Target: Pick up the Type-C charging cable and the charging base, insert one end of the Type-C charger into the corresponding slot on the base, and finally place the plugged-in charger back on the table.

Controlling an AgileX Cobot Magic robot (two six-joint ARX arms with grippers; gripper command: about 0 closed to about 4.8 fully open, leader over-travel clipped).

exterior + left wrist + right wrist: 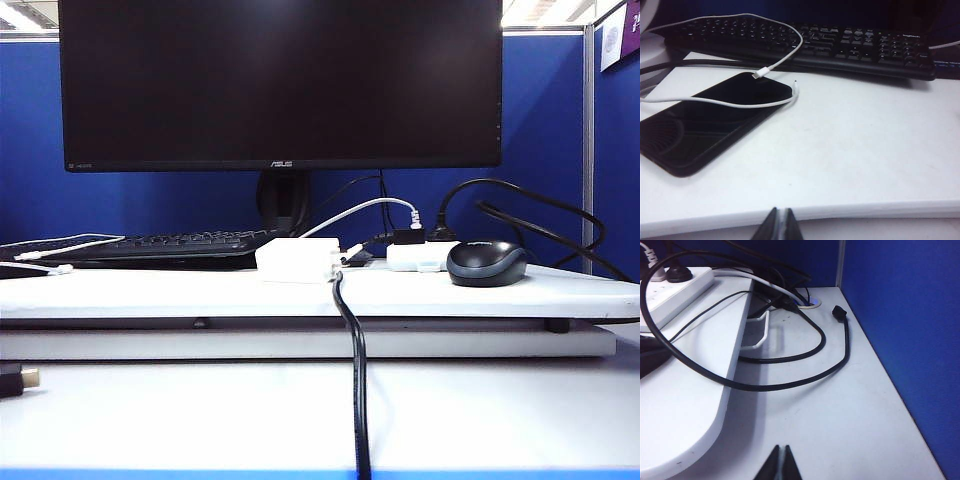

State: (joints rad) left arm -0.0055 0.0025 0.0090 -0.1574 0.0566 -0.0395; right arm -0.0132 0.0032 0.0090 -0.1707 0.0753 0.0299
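Both grippers are closed and empty: the left gripper (781, 225) hangs just off the front edge of the table (855, 150), facing a black phone (705, 125) and a keyboard (805, 45), with bare white board between them and the edge; the right gripper (780, 463) sits low beside the board's rounded end, over open desk bounded by a blue partition (905, 315) and looping black cables (790, 385). The thin white charging cable (771, 67) curls over the phone, its tip on the phone's far corner, while the charging base (296, 259) lies mid-table near the mouse (487, 263)
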